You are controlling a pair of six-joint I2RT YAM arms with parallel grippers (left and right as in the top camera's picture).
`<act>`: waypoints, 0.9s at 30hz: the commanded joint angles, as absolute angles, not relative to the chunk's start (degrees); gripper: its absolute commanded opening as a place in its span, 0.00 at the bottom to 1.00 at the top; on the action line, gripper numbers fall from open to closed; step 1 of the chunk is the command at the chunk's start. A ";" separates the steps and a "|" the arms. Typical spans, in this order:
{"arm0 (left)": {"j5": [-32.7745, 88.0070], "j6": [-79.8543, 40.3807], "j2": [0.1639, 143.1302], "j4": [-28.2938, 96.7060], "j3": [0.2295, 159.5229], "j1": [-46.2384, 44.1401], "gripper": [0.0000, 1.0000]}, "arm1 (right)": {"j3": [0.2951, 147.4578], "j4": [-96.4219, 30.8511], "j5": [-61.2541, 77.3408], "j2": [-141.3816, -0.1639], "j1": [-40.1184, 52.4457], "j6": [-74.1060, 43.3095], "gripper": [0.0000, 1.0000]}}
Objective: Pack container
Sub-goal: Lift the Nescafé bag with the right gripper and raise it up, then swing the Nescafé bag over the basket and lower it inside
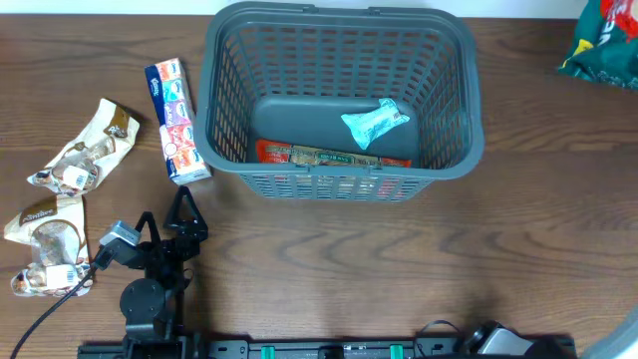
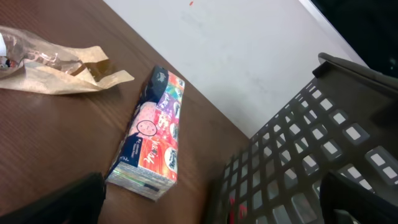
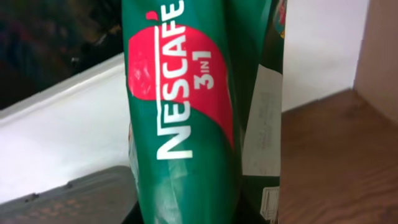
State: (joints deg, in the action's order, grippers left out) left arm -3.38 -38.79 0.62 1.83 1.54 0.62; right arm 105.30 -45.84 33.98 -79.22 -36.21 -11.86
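At the far middle of the table stands the container (image 1: 223, 100), a dark grey slotted basket, upright and open at the top. On its floor lie a teal packet (image 1: 377, 122) and, along the near wall, a flat red packet (image 1: 334, 156). Just beside its left wall, on the bare wood, lies a pack of pocket tissues (image 1: 176, 120). The pack's long axis runs near to far, roughly parallel to that wall.

The left gripper (image 1: 183, 204) hangs close behind the pack's near end, jaws spread wide and empty, pointing along its length. The basket sits ahead and to its right. This arm is plainly the nearer one to the tissues, and reaching them looks like a move forward and well down.

At the far right, a Nescafe 3in1 packet (image 3: 186, 106) fills the right wrist view. The right gripper is clenched, seemingly on that packet, though its fingers are hidden. Two crumpled snack bags (image 1: 85, 150) lie at the left edge.
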 commanded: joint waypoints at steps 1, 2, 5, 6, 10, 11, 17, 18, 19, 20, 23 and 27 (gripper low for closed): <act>-4.08 -38.46 0.23 3.77 0.23 0.47 0.99 | 110.28 -46.76 32.18 -77.03 -31.14 -6.83 0.01; -4.08 -38.46 0.23 3.77 0.23 0.47 0.99 | 110.96 -47.55 31.11 -77.03 -29.26 -6.50 0.02; -4.08 -38.46 0.23 3.77 0.23 0.47 0.99 | 111.92 -48.75 28.88 -77.03 -23.64 -5.89 0.02; -4.08 -38.46 0.23 3.77 0.23 0.47 0.99 | 112.01 -49.04 28.01 -77.03 -21.58 -5.89 0.02; -4.08 -38.46 0.23 3.77 0.23 0.47 0.99 | 112.07 -50.00 24.40 -77.06 -13.98 -5.17 0.02; -4.08 -38.46 0.23 3.77 0.23 0.47 0.99 | 112.07 -50.22 23.24 -77.06 -11.90 -5.04 0.02; -4.08 -38.46 0.23 3.77 0.23 0.47 0.99 | 112.07 -51.48 16.51 -77.78 -1.65 -5.02 0.02; -4.08 -38.46 0.23 3.77 0.23 0.47 0.99 | 112.07 -52.14 15.75 -78.15 -0.47 -4.99 0.02; -4.08 -38.46 0.23 3.77 0.23 0.47 0.99 | 112.07 -53.06 15.59 -78.74 0.56 -4.71 0.01; -4.08 -38.46 0.23 3.77 0.23 0.47 0.99 | 112.07 -53.74 15.59 -79.18 1.10 -4.60 0.01; -4.08 -38.46 0.23 3.77 0.23 0.47 0.99 | 112.07 -56.86 15.59 -81.47 2.92 -4.36 0.01; -4.08 -38.46 0.23 3.77 0.23 0.47 0.99 | 112.07 -60.25 15.25 -84.31 3.86 -4.19 0.01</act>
State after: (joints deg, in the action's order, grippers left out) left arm -3.38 -38.79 0.62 1.85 1.54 0.62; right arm 109.45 -60.97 16.21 -83.20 3.22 -5.32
